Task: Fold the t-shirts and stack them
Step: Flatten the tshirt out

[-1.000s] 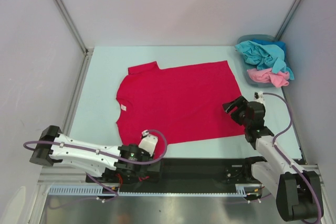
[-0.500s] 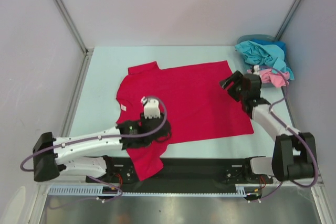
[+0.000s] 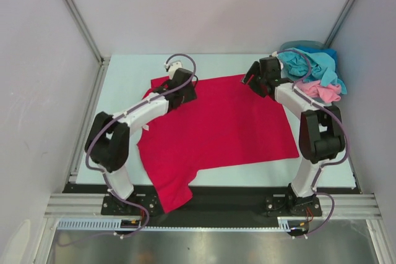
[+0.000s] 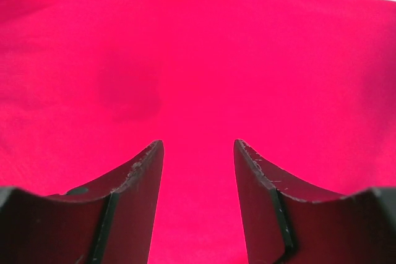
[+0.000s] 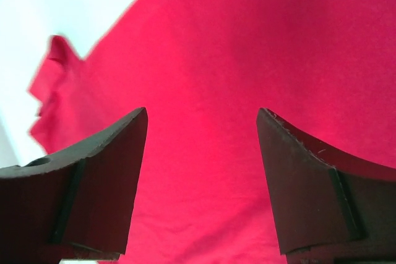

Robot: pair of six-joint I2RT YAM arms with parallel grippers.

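A crimson red t-shirt [image 3: 223,128] lies spread flat on the table, its near-left sleeve [image 3: 170,193] hanging over the front edge. My left gripper [image 3: 187,93] is open and empty over the shirt's far-left part, next to the far sleeve; in the left wrist view [image 4: 198,143] only red cloth [image 4: 204,60] shows between its fingers. My right gripper [image 3: 252,79] is open and empty over the shirt's far-right corner; the right wrist view [image 5: 201,110] looks along the red cloth [image 5: 247,60]. A teal-blue shirt [image 3: 309,65] and a light pink shirt [image 3: 320,91] lie crumpled at the far right.
The teal and pink shirts fill a blue-grey basket [image 3: 301,45] in the far right corner, close behind my right arm. Metal frame posts [image 3: 74,13] stand at the far corners. The pale table [image 3: 124,78] is ringed by grey walls.
Both arms have reached out from the near half to the shirt's far edge, the left to the far-left sleeve area and the right to the far-right corner. The shirt's near-left sleeve now hangs off the front edge.
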